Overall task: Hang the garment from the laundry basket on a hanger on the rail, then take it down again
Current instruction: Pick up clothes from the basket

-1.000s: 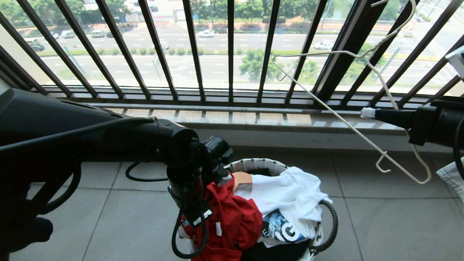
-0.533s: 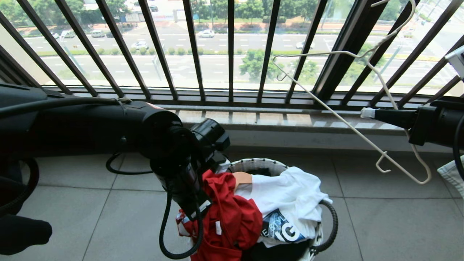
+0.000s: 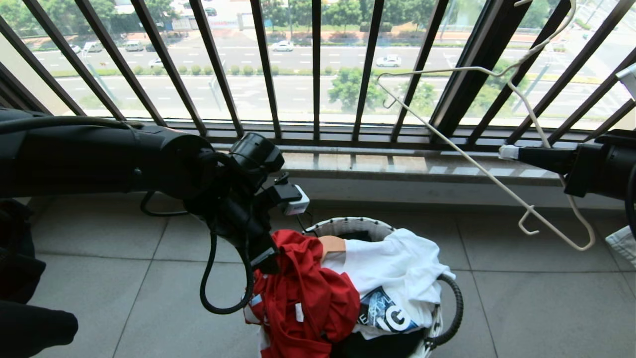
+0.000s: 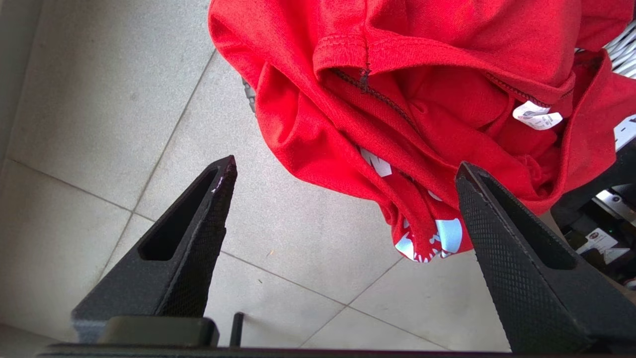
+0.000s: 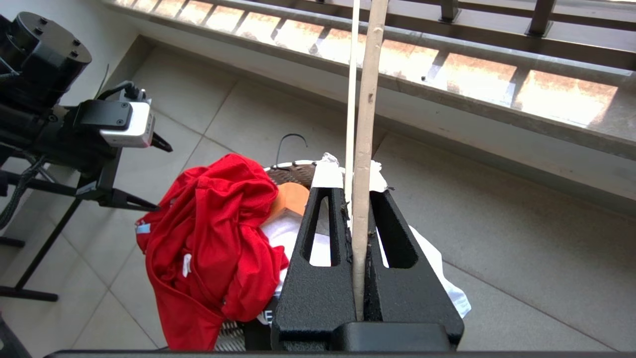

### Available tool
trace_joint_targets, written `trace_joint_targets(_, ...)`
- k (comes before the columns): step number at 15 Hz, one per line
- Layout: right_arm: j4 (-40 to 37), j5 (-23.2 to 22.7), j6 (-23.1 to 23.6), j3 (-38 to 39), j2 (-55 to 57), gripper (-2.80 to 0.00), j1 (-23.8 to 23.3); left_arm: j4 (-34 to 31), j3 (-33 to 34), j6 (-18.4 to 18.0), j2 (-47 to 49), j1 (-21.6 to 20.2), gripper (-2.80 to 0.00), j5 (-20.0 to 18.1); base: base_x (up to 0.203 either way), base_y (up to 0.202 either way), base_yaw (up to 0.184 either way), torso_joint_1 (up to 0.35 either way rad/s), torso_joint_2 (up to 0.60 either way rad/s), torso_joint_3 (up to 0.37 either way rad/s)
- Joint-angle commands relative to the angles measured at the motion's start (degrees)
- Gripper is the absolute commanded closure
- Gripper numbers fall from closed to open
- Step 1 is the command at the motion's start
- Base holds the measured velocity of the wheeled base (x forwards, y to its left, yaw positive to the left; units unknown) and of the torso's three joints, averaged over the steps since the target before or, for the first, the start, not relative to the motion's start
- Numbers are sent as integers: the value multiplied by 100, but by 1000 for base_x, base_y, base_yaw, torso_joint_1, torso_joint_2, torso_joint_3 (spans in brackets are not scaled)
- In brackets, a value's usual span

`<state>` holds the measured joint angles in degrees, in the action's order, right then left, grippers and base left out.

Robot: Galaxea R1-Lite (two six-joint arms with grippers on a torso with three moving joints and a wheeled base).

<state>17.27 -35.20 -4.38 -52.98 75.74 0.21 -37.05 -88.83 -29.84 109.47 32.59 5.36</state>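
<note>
A grey tiled floor (image 3: pixel 521 308) carries everything here. On it, near the ledge below the window bars, stands the laundry basket (image 3: pixel 348 226), round with a white woven rim and a black loop handle, heaped with clothes; the red garment (image 3: pixel 303 298) spills over its side.

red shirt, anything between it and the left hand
Nothing visible. The left hand hangs open just beside the red shirt, part of the shirt and bare floor tile between its fingers; the shirt drapes over the laundry basket.
</note>
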Motion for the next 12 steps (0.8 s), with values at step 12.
trace_joint_targets(12, 13, -22, -2, -46, 45, 0, -100, 1082, -205, -2063, 859, -472, -280, -994, 0, 0, 0, 0, 0, 0)
